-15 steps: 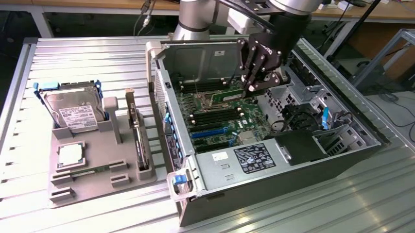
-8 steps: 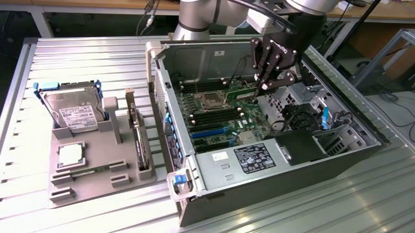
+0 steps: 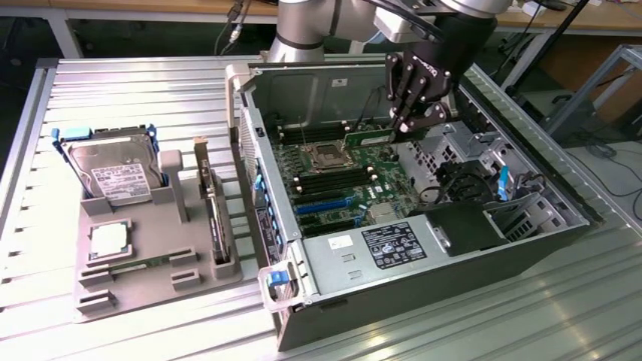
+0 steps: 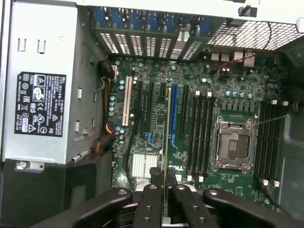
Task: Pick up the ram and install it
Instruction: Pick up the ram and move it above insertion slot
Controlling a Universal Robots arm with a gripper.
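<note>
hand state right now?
Hand: closed, holding the ram above the motherboard.

A ribbed metal table [image 3: 131, 83] carries two things: an open computer case [image 3: 401, 301] at centre, and a grey parts tray [image 3: 150, 289] just beside it, at its nine o'clock.

Bright, even light; pale glare streaks the ribbed table [image 3: 522, 301] beside the computer case [image 3: 346, 304], while inside that case the motherboard [image 3: 346, 177] lies shaded.
</note>
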